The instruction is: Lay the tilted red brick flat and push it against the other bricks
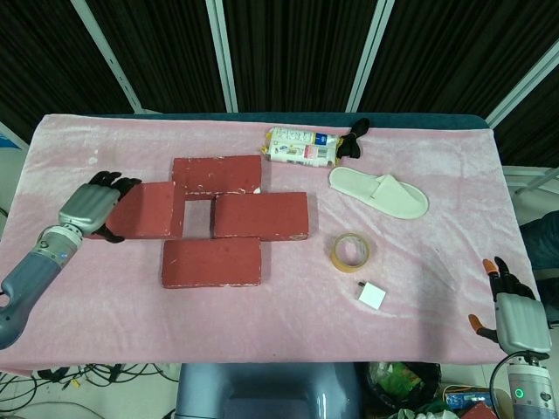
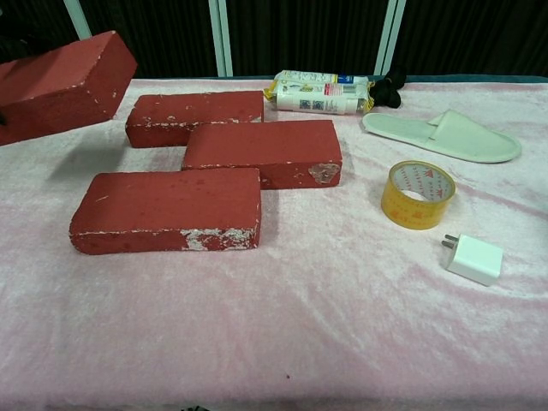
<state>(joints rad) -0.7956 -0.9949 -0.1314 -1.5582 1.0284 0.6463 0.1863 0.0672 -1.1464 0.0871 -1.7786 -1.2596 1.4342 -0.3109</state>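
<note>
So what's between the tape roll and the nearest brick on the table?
Only bare pink cloth between the tape roll and the middle brick, clear in the chest view.

left robot hand (image 1: 88, 206) gripping red brick (image 1: 149, 210), three bricks (image 1: 260, 215) beside

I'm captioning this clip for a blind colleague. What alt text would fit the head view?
The robot's left hand holds a rough red clay brick lifted above the pink cloth-covered table, beside three more red bricks lying flat. A white slipper, a yellow tape roll and a white charger plug lie to the right.
</note>
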